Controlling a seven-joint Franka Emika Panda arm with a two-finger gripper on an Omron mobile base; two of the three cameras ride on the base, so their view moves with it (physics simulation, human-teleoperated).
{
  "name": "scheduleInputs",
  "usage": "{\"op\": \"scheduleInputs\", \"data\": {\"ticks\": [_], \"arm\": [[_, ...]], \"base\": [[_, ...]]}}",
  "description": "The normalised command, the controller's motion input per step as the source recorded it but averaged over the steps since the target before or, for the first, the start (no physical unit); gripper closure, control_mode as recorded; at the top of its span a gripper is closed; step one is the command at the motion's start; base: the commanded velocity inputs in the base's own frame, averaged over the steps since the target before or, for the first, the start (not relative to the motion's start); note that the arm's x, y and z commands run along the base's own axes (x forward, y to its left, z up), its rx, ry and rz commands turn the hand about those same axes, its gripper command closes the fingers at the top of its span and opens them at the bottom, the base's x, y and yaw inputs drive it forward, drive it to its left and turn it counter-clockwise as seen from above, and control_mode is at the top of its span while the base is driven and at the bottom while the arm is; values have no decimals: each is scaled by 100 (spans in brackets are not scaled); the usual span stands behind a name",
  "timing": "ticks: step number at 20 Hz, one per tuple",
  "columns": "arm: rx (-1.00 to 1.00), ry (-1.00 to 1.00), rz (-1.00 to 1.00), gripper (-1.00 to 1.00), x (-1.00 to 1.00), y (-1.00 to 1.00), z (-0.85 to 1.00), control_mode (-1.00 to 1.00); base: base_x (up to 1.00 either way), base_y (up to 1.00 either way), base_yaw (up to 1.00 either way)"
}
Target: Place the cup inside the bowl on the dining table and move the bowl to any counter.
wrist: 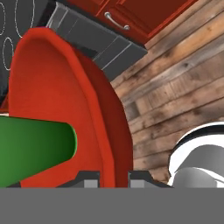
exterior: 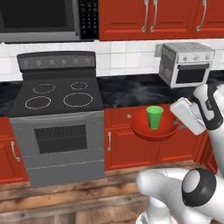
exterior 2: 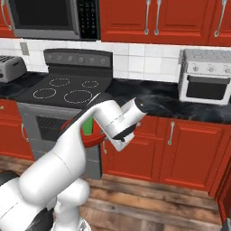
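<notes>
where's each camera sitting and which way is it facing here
Left base view: behind the arm on its left, facing the grey stove; white arm lower right, gripper on the wide red bowl holding the small green cup.
Right base view: behind on the right, facing the black marble counter; arm from lower left hides most of the bowl.
Hand view: on the hand, along the fingertips pinching the bowl rim above wood floor.
Shared: both base views show stove, counter, bowl, cup.
</notes>
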Motion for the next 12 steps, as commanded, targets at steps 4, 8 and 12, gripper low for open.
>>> {"op": "scheduleInputs", "data": {"ticks": [4, 8, 12], "arm": [[0, 0, 0, 100, 0, 0, 0, 100], [0, 0, 0, 100, 0, 0, 0, 100], [0, 0, 0, 100, 0, 0, 0, 100]], "base": [[50, -54, 0], [52, -29, 0], [61, -17, -1]]}}
